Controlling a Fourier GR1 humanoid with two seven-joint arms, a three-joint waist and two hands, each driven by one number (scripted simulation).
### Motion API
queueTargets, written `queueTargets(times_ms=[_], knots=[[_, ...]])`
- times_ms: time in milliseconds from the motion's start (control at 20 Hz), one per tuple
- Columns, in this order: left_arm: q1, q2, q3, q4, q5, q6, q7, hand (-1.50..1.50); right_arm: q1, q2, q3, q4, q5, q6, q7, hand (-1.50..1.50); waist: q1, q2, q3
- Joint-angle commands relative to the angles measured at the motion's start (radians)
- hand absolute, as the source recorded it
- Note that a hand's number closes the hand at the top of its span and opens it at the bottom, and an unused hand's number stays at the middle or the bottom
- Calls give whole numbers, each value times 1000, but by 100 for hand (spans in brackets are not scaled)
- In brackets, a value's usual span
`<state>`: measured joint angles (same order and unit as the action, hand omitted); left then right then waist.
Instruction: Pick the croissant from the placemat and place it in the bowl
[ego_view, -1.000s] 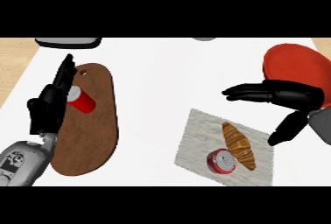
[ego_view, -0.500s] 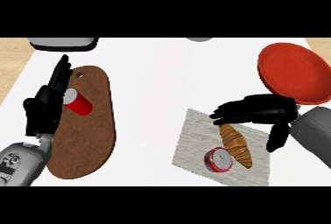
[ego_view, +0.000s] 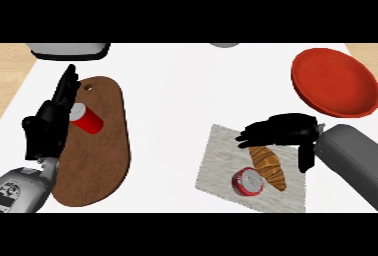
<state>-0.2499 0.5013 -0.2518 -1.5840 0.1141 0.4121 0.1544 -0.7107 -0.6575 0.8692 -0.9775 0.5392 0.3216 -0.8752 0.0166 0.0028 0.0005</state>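
Down at the lower right of the frame, the croissant (ego_view: 269, 167) lies on the grey placemat (ego_view: 221, 165), slanting from upper left to lower right. The right hand (ego_view: 284, 131) sits over the croissant's upper end, hiding that tip; its fingers bend down toward the pastry and the thumb hangs at the croissant's right side, but whether they actually grasp it cannot be told. Just beside the croissant's lower left, a red and white can (ego_view: 249, 181) lies on the same placemat. The red bowl (ego_view: 332, 82) is in the upper right of the frame, apart from the placemat and holding nothing.

At the left, a brown oval cutting board (ego_view: 100, 155) stretches from upper left toward the lower left, with a red cup (ego_view: 87, 120) standing upright on its upper part. The left hand (ego_view: 50, 122) rests at the board's left edge, fingers straight and pointing up, released, just beside the cup. A grey object (ego_view: 68, 50) shows at the top left edge, and another small grey one (ego_view: 224, 45) at the top centre.
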Motion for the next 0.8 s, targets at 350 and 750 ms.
queueTargets(times_ms=[350, 750], knots=[[33, -46, 45, -25, -49, -32, -1, 0, -5, 179, -20, 207, 115, 8, -92, -150, -1, -1, 0], [4, -75, 77, 27, -78, -68, -6, 0, 34, 226, -10, 281, 228, -181, -195, 150, -7, 1, 0]])
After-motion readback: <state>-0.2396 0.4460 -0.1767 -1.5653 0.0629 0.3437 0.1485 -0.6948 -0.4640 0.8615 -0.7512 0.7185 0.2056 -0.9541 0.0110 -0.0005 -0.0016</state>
